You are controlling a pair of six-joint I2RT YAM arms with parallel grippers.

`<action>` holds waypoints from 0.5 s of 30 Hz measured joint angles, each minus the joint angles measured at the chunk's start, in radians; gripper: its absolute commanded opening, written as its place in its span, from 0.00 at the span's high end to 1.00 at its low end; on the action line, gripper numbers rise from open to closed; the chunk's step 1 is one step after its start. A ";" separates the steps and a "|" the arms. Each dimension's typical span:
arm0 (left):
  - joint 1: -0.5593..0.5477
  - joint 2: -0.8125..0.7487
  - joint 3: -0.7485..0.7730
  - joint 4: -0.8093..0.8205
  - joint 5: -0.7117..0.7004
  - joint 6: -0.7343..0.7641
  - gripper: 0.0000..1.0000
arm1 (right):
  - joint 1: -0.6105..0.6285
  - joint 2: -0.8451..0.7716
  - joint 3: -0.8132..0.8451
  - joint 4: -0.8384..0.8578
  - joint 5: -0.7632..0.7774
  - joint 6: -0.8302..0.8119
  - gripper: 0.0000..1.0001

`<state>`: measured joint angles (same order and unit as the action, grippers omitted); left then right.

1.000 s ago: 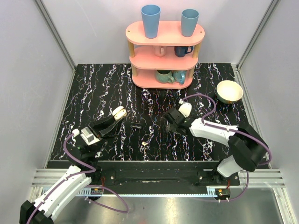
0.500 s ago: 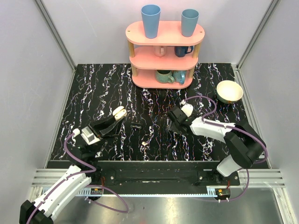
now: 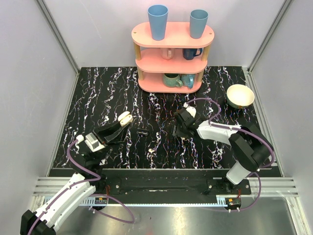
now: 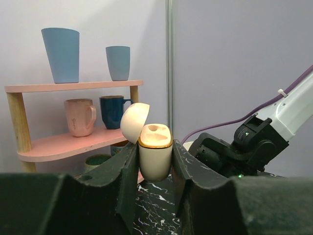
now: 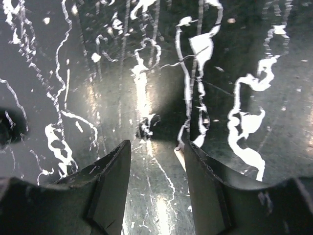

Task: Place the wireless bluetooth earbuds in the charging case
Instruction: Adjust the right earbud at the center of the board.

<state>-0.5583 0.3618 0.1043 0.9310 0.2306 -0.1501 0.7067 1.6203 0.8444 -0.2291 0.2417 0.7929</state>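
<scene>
The charging case (image 4: 155,156) is cream-white with a gold rim. Its lid stands open and its earbud hollows face up. My left gripper (image 4: 154,146) is shut on its body and holds it above the black marbled table (image 3: 98,98). From above, the case (image 3: 125,117) sits at the tip of the left gripper (image 3: 122,122), left of centre. My right gripper (image 3: 176,128) hovers low over the table near the middle. In its wrist view the right gripper (image 5: 156,144) is open over bare marble. A pale sliver (image 5: 180,157) lies beside its right finger; I cannot tell if it is one of the earbuds.
A pink three-tier shelf (image 3: 172,49) with blue cups and mugs stands at the back centre. A cream bowl (image 3: 240,95) sits at the back right. A small dark object (image 3: 143,131) lies on the table between the two grippers.
My right arm's wrist has shifted slightly toward the far left, with its jaws still apart. The left gripper and the case have not moved.
</scene>
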 measured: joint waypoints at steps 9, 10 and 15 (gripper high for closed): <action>0.000 0.000 0.000 -0.003 0.000 0.000 1.00 | 0.000 0.051 0.037 0.074 -0.185 -0.127 0.48; 0.000 0.000 0.000 -0.003 0.000 0.000 1.00 | 0.000 0.052 0.037 0.076 -0.201 -0.137 0.49; 0.000 0.001 0.000 -0.003 0.000 0.000 1.00 | 0.000 0.047 0.031 0.079 -0.237 -0.178 0.48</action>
<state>-0.5583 0.3630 0.1043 0.9276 0.2310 -0.1501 0.7067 1.6672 0.8749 -0.1505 0.0051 0.6147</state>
